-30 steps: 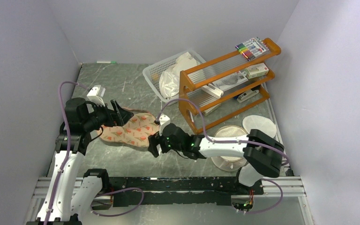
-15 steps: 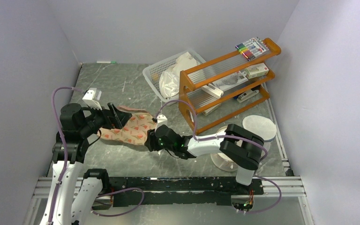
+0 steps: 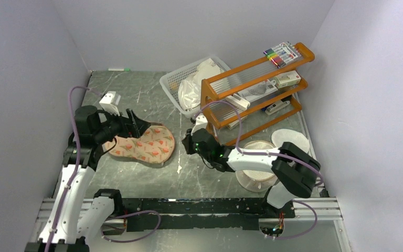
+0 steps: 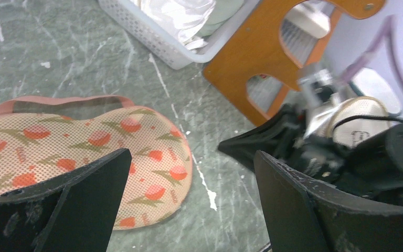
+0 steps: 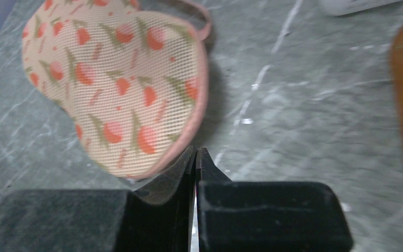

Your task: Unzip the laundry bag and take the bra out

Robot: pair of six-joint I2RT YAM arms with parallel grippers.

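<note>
The laundry bag point(image 3: 142, 145), a flat peach pouch with red-orange flowers and a pink rim, lies on the table left of centre. It also shows in the left wrist view point(image 4: 57, 147) and the right wrist view point(image 5: 120, 79). My left gripper point(image 3: 139, 125) is open and empty, hovering over the bag's back edge; in its own view point(image 4: 191, 157) the jaws stand wide apart over the bag's edge and bare table. My right gripper point(image 3: 187, 143) is shut and sits just right of the bag, its tips point(image 5: 195, 152) close to the pink rim. The bra is hidden.
A white basket point(image 3: 174, 83) holding plastic bags stands at the back. An orange wooden rack point(image 3: 257, 84) stands right of it. A white round mesh drum point(image 3: 257, 165) sits under my right arm. The table point(image 3: 136, 94) is dark marbled.
</note>
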